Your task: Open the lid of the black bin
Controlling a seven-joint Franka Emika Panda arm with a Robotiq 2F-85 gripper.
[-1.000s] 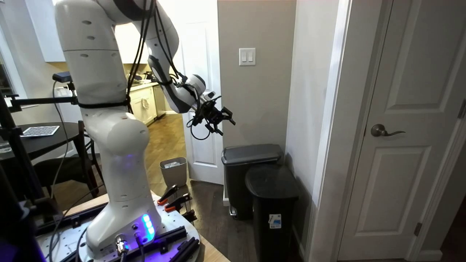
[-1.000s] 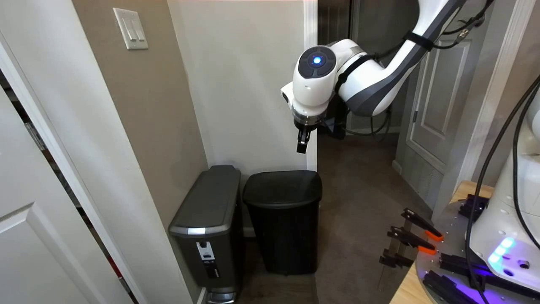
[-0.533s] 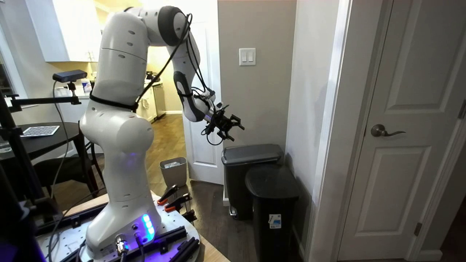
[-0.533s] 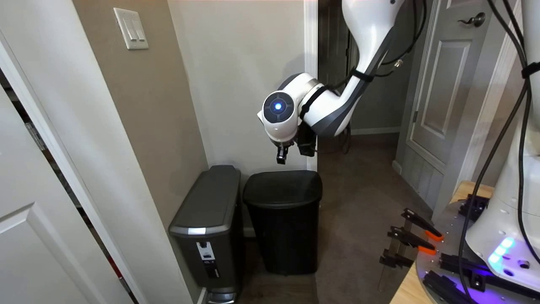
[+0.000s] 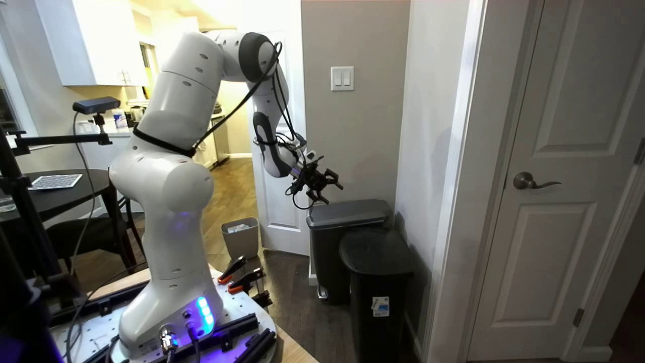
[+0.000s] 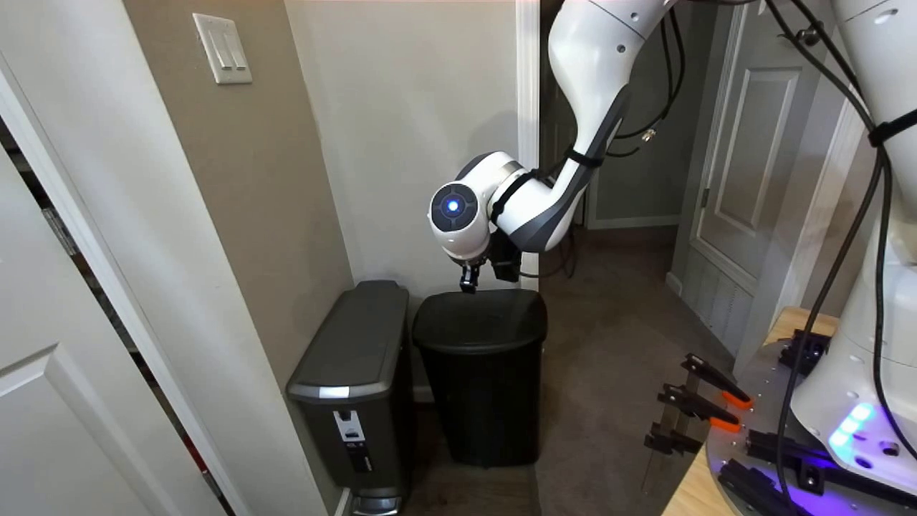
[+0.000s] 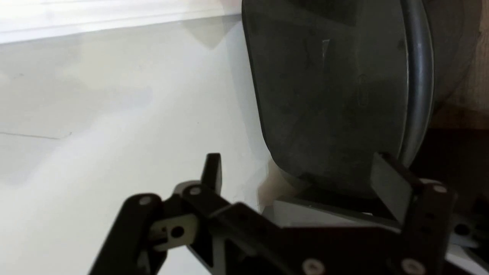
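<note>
The lid (image 6: 481,317) lies flat and closed on the black bin (image 6: 491,408), which stands upright near the pale wall (image 6: 423,143). Just beside it stands the grey bin (image 6: 380,423), its dark-grey cover (image 6: 351,344) likewise down; whether the two bins touch cannot be told. In an exterior view a small pale label (image 5: 380,306) shows on the black bin's front. The robot arm (image 5: 174,176) bends over and reaches down toward the bins, and the gripper (image 5: 334,195) at its end is held above them with its fingers (image 7: 389,187) spread wide. In that view the gripper is up and to the left of the lid, plainly apart from it; one fingertip meets the outline of the dark-grey cover, though contact cannot be judged. The wrist view takes in the lid from above, with rounded corners and a thick curved rim, one finger hiding a bit of its lower corner. A waste basket (image 5: 241,244) stands on the floor, a light switch (image 5: 342,78) is on the wall, and black clamps (image 6: 689,403) with orange tips sit at the edge of the wooden table (image 6: 695,494) beneath the arm.
</note>
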